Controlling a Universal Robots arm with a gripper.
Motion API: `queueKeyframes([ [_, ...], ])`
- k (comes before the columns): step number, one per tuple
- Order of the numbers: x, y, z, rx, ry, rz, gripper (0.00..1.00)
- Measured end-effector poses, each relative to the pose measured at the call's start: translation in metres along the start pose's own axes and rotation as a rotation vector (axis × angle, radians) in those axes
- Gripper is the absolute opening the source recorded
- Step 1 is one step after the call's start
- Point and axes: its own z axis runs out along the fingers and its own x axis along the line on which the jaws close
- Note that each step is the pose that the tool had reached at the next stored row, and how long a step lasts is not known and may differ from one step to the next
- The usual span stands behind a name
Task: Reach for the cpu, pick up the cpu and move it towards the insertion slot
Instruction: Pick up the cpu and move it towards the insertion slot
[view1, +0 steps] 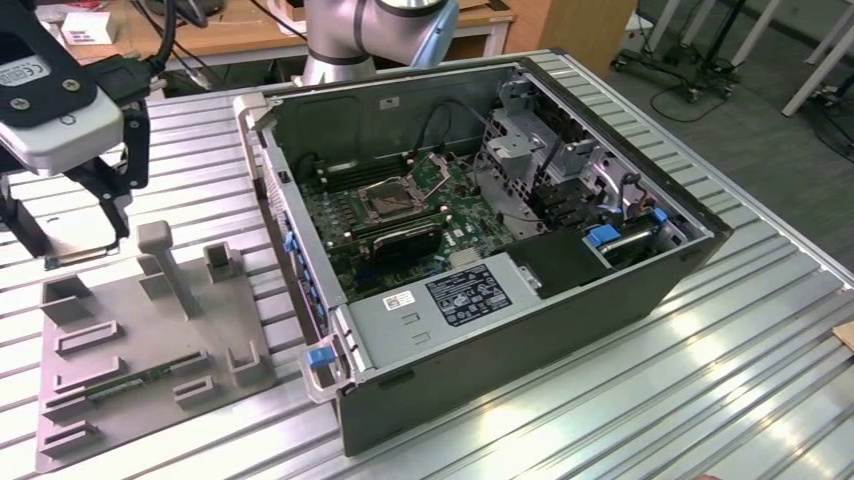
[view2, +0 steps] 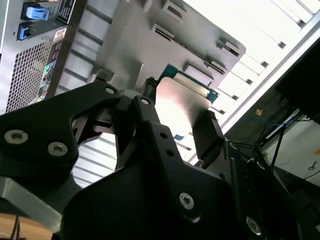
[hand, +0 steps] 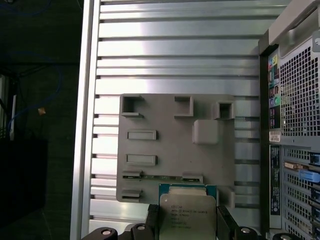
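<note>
**One chip in the claw, lifted clear of the fixture**

One component is held: the cpu is seen gripped between the black fingers of the claw, its pale metal top facing the first wrist view and its green edge showing at the far side. In the second wrist view the same chip is seen pinched at two opposite edges.

The claw is located in the exterior view at that view's left, above the grey fixture plate which rests on the ribbed metal counter. The chip is judged to be raised off the plate, though its exact height cannot be told.

Reaching and picking up are judged complete. The transfer is not: the insertion slot, a metal-framed square on the motherboard inside the open computer case, lies well apart from the claw, toward the exterior view's right. A green memory stick remains seated in the plate.
</note>
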Motion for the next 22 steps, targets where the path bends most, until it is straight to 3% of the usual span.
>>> queueKeyframes([
  [4,-0.0056,-0.0019,0.0010,0.0001,0.0001,0.000,0.54],
  [22,-0.0552,-0.0034,0.0020,-0.0001,-0.0001,0.000,0.54],
])
